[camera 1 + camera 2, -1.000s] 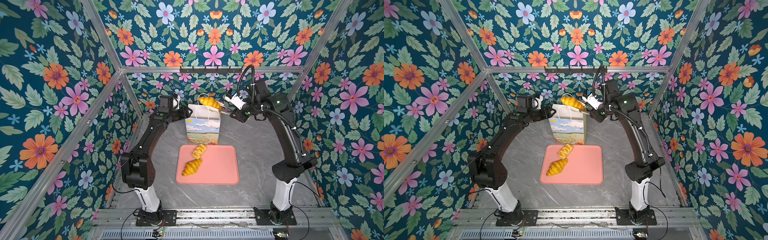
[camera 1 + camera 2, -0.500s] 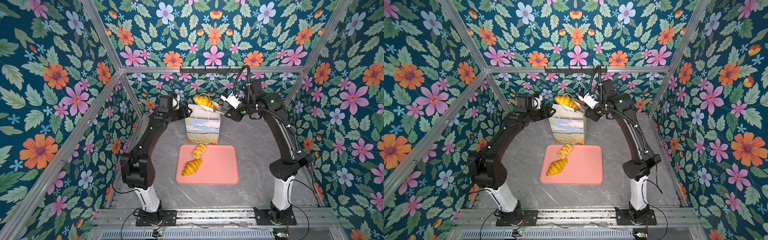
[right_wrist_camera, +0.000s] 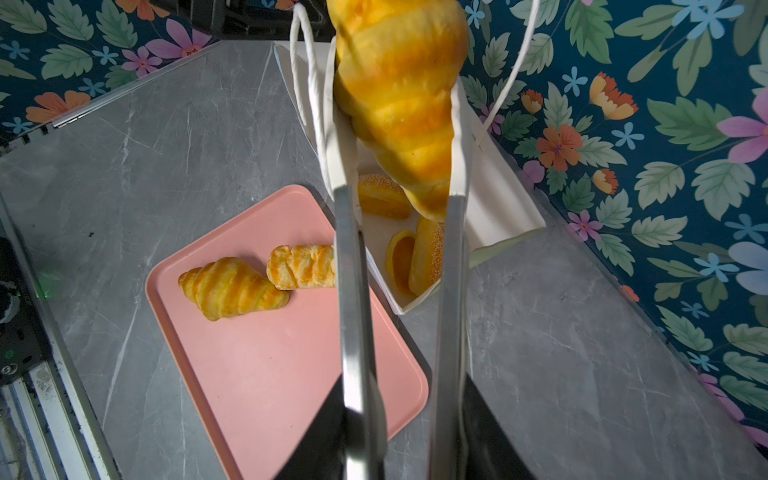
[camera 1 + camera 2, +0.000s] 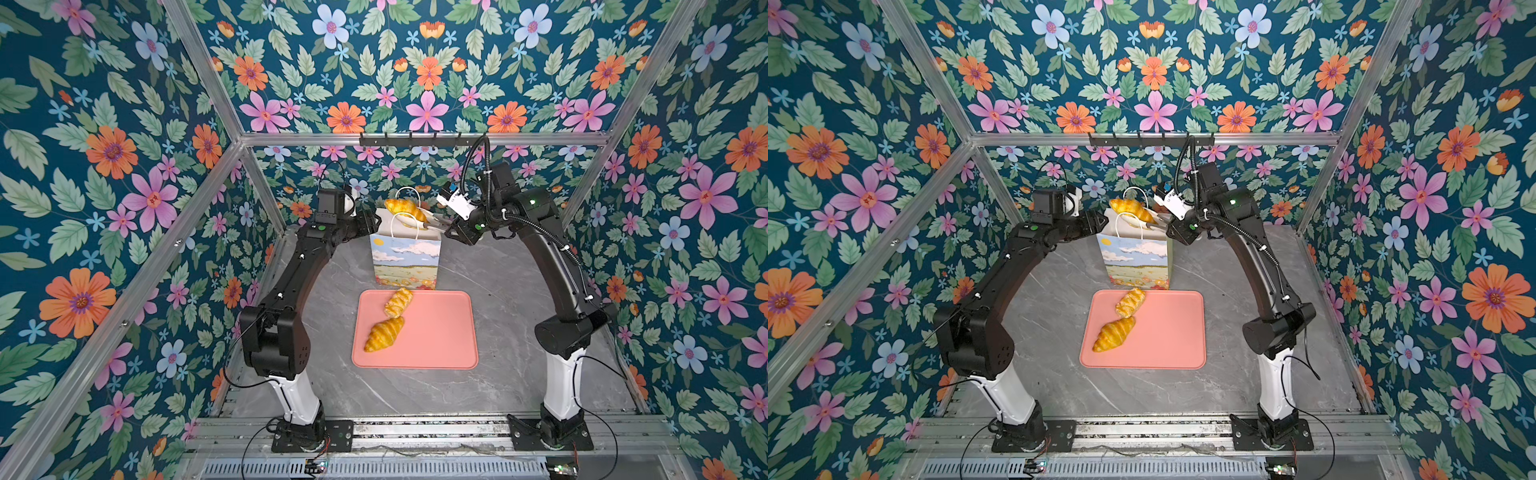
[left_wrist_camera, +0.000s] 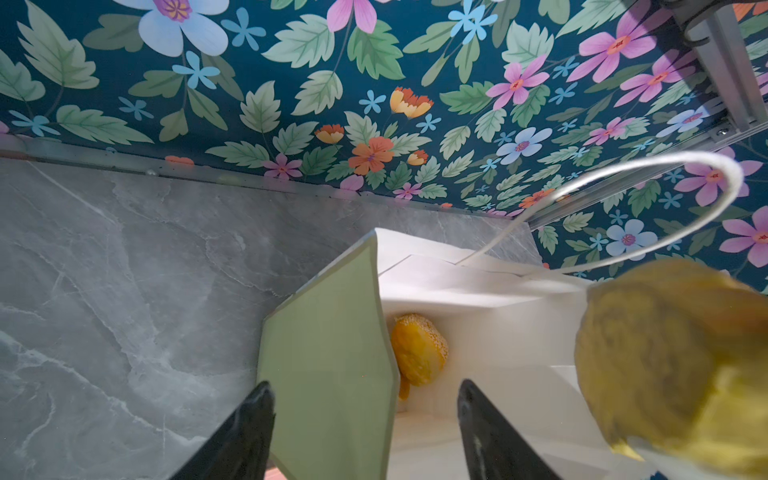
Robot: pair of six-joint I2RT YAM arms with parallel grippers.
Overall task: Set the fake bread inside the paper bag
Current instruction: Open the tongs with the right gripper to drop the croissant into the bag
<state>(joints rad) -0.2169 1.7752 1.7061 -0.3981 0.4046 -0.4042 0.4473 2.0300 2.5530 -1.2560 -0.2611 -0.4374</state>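
Fake bread point(image 4: 405, 208), a ridged croissant, hangs just above the open mouth of the paper bag point(image 4: 406, 259), pinched between the white tips of the tongs point(image 3: 451, 291) that your right gripper point(image 3: 405, 395) carries, its jaws clamped on the tong arms. Your left gripper point(image 5: 363, 399) has its jaws apart, one inside and one outside the bag's green side wall, seemingly steadying the rim without visibly pinching it. Two speckled buns point(image 3: 382, 195) and another orange piece lie in the bag; a second croissant point(image 4: 384, 334) and the braided piece point(image 4: 398, 302) wait on the pink tray point(image 4: 436, 332), on the grey surface point(image 4: 498, 282). You look to be at the drop for this piece. Next, lower the tips between the cord handles point(image 5: 736, 178), ease the squeeze so it falls in, and keep clear of the cords, then go back to the tray for the remaining two
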